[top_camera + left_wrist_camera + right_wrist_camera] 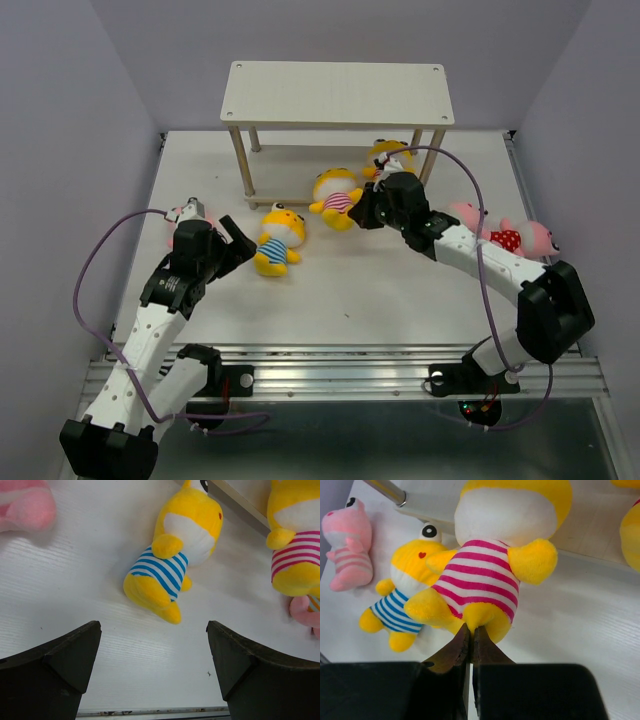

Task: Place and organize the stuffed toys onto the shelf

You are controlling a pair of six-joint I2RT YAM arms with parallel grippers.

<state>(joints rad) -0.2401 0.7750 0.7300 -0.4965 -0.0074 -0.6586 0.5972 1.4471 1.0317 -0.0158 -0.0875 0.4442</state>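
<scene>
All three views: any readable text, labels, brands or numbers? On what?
None: no readable word, label, brand or number in any view.
Blue-striped yellow toy: a small red heart on the cheek, no letters.
Pink-striped yellow toy: stripes only.
Shelf: plain boards.

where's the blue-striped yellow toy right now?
Top view: the blue-striped yellow toy lies on the table left of centre, in front of the shelf near its left legs, between the left gripper and the pink-striped yellow toy.
</scene>
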